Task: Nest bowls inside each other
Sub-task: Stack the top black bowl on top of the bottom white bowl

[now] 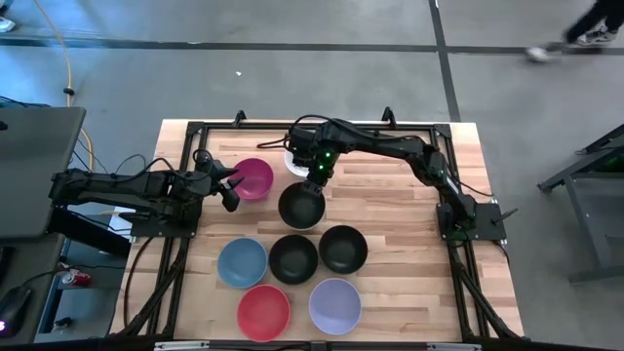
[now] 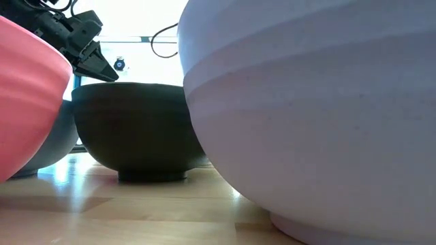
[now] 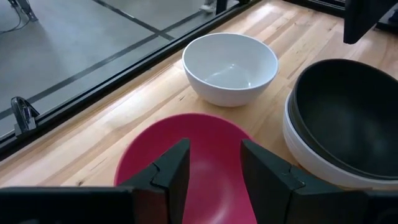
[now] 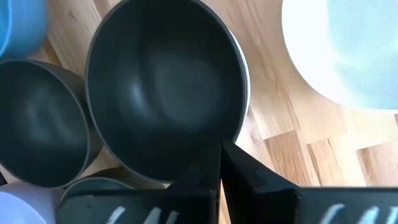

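1. Lavender bowl (image 2: 313,116) is right up against the low camera, with the red bowl (image 2: 27,95) just beside it on that view's left edge — both sit on the near edge of the table (image 1: 390,302).
2. Left gripper (image 1: 226,185) hangs over the magenta bowl (image 1: 253,178), fingers apart, nothing held.
3. Blue bowl (image 1: 242,261) is the leftmost of the middle row, then a black bowl (image 1: 293,258) and another black bowl (image 1: 343,248).
4. Third black bowl (image 1: 300,206) sits nested inside a white bowl (image 3: 298,149) — only the white rim shows.
5. Right gripper (image 1: 316,179) is at that bowl's far rim, fingers pinched together.
6. Other white bowl (image 3: 229,67) stands alone at the table's far edge, mostly under the right arm.
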You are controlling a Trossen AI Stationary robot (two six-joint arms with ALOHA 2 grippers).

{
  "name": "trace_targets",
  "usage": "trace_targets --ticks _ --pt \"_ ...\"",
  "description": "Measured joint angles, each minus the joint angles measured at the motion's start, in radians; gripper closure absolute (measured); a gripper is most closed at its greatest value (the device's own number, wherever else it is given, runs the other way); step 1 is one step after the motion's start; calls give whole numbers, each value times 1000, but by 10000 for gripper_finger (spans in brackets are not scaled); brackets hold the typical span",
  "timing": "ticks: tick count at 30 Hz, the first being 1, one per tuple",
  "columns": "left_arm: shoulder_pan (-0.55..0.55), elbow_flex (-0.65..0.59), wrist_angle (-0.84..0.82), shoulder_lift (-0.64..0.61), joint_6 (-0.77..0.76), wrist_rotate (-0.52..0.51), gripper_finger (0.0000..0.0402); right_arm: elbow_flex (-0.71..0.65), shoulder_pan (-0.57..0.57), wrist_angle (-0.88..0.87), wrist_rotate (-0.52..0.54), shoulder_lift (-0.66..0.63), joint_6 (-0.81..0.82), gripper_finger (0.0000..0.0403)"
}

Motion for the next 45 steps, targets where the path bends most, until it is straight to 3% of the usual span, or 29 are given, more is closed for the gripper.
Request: trace_targets --ticks 41,45 --pt "0 0 0 0 9 0 270 10 -13 -4 6 66 -20 399" --pt "0 0 0 0 9 0 270 2 -19 -13 42 65 -20 402"
